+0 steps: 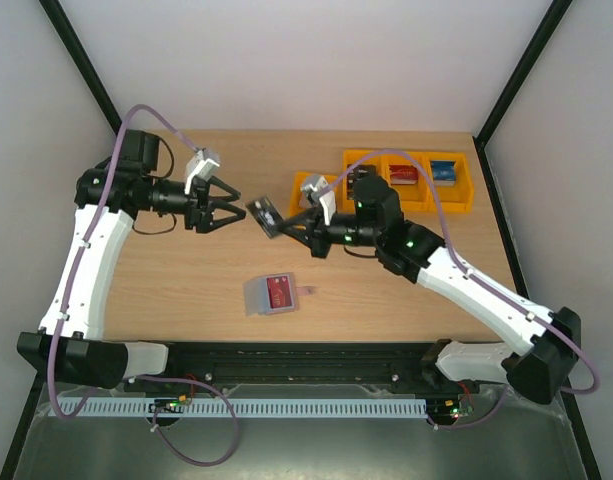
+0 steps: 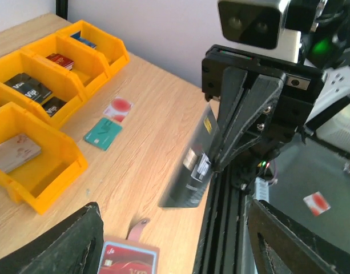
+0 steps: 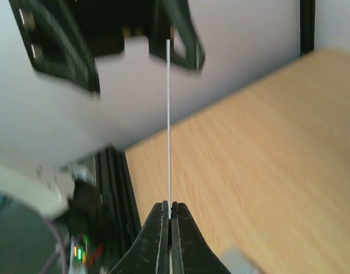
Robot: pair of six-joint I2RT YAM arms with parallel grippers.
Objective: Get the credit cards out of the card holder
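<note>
Dark card [image 1: 266, 215] is what I see pinched between the tightly closed fingers of my right gripper [image 1: 285, 228], held in the air clear of the table [image 1: 186, 290]. My left gripper [image 1: 234, 209] faces it from just beside, jaws spread wide and holding nothing. Near the front edge the pinkish card holder [image 1: 254, 297] lies flat on the wood, a red card [image 1: 279, 290] resting on it

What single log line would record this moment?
left gripper: open | right gripper: shut on dark card, midair | red card: on table
</note>
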